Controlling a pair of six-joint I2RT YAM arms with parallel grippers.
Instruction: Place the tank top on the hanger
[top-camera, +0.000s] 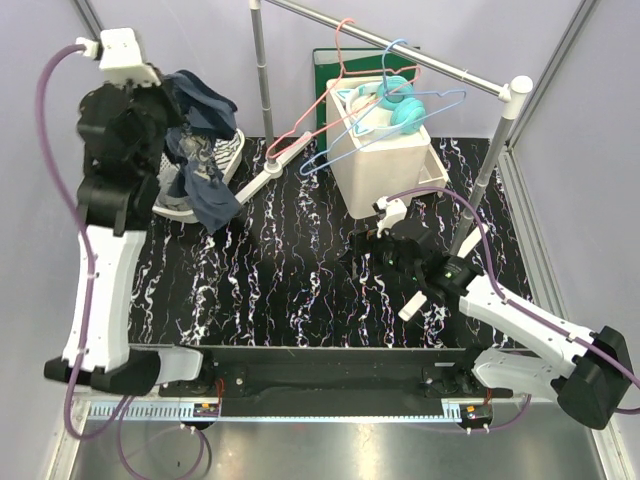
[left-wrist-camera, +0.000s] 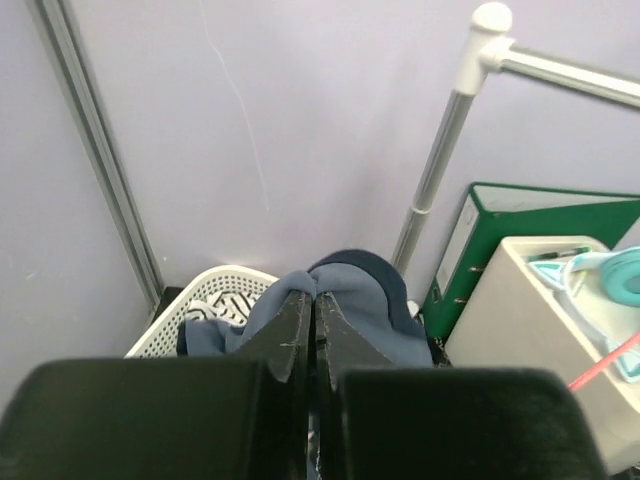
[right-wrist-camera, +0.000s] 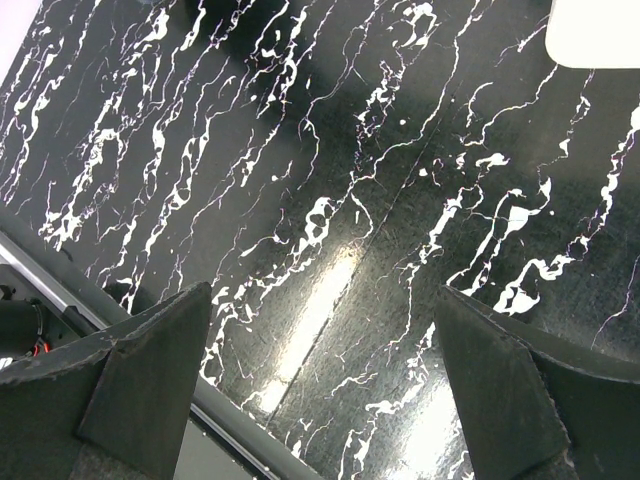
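The left arm (top-camera: 105, 230) stands tall at the far left, its left gripper (left-wrist-camera: 313, 300) pinched narrow on the tank top (top-camera: 205, 110), which hangs bunched above the white basket (left-wrist-camera: 215, 290). The cloth's lower part is hidden behind the gripper body in the wrist view. The right gripper (right-wrist-camera: 322, 300) hovers low over the marbled table (right-wrist-camera: 300, 150), jaws wide and holding nothing. The hanger (top-camera: 312, 166) hangs from the rail (top-camera: 450, 68) near its middle.

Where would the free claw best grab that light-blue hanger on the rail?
Probably the lower left corner of the light-blue hanger, from the table side. It hangs tilted from the rail, and that thin corner juts past the white box into open air, where the open right claw could close around it.
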